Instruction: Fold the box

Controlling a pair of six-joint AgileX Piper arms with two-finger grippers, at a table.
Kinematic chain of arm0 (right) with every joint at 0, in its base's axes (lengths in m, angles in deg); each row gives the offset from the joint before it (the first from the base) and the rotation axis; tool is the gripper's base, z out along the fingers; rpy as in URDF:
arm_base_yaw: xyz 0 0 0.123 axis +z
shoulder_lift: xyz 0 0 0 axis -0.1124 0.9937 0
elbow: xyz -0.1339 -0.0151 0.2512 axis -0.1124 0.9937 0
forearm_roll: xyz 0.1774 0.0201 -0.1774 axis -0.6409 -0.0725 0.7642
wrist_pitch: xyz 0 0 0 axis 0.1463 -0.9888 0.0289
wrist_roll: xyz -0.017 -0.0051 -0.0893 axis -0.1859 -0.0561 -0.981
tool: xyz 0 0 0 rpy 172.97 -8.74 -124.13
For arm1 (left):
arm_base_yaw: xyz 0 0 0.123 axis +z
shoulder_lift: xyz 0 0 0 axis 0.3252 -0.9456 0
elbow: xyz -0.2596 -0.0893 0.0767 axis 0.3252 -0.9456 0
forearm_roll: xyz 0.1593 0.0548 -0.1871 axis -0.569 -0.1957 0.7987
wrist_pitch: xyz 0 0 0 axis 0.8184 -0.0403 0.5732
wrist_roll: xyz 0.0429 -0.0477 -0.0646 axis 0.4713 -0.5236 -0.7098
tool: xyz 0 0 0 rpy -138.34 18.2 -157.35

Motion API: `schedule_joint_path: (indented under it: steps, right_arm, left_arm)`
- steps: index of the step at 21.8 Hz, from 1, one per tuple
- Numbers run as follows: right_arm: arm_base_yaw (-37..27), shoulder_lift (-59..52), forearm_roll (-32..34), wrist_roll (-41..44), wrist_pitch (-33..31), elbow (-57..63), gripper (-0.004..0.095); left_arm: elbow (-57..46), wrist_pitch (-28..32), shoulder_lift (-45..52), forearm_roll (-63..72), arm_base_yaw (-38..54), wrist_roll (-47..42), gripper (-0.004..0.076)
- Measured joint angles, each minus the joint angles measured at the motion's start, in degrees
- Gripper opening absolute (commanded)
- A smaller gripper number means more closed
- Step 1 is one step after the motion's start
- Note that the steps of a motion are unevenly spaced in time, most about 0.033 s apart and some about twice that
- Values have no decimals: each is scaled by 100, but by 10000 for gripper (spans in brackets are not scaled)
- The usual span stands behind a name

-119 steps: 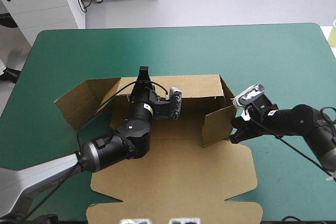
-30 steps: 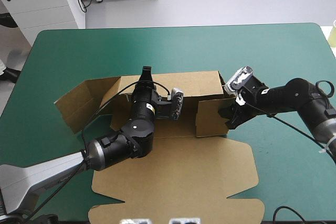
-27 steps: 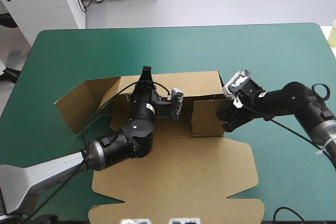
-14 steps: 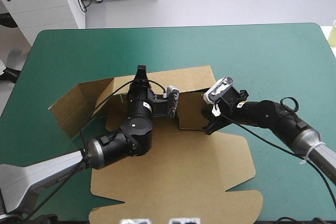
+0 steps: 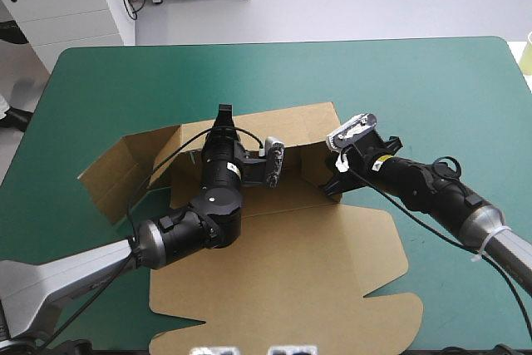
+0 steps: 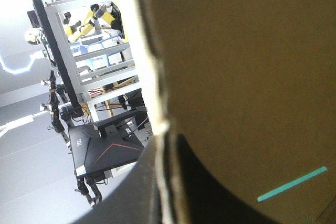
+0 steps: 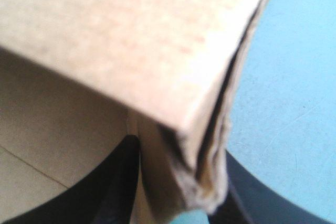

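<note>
Right tool [image 7: 179,153] pinches box [image 5: 274,276]; tips [image 7: 122,174] half-covered.

Matt board box [image 5: 274,272], smooth teal-green cover [image 5: 374,81]

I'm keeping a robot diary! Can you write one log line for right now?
box: walls partly up, big panel flat | left claw: shut on box | right claw: shut on box

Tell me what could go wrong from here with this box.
1. The right claw pinches a doubled flap of the box near its corner; the layers gape there, so they may slip apart or crease.
2. The left claw grips the back wall's top edge; opposing pulls could tear the board or drag it askew.
3. The left side wall lies splayed outward, unheld; it may flop flat.
</note>
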Motion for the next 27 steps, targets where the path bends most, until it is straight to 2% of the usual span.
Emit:
schedule_joint_path:
  steps: [5, 7, 8, 10, 11, 14, 19, 22, 27]
  right_arm:
    - [8, 55, 49, 420, 297, 0, 332]
    - [12, 230, 49, 479, 400, 0, 277]
    - [44, 350, 49, 479, 441, 0, 240]
    - [130, 479, 29, 493, 629, -10, 99]
    - [144, 520, 29, 498, 745, -12, -20]
    - [144, 572, 29, 579, 891, -12, -4]
    - [144, 583, 46, 689, 892, -12, -4]
    - [154, 583, 46, 689, 858, -24, -4]
    - [163, 583, 42, 695, 747, -46, -4]
  left_arm:
    - [5, 5, 0, 74, 0, 126, -8]
    - [5, 5, 0, 74, 0, 131, -8]
    - [5, 11, 0, 74, 0, 137, -8]
    - [5, 23, 0, 74, 0, 137, -8]
    - [5, 12, 0, 74, 0, 137, -7]
    - [5, -27, 0, 86, -6, 132, 26]
    - [5, -228, 28, 125, -248, 143, 244]
    - [108, -133, 162, 301, -621, 145, 281]
    - [389, -49, 657, 453, -1076, 123, 281]
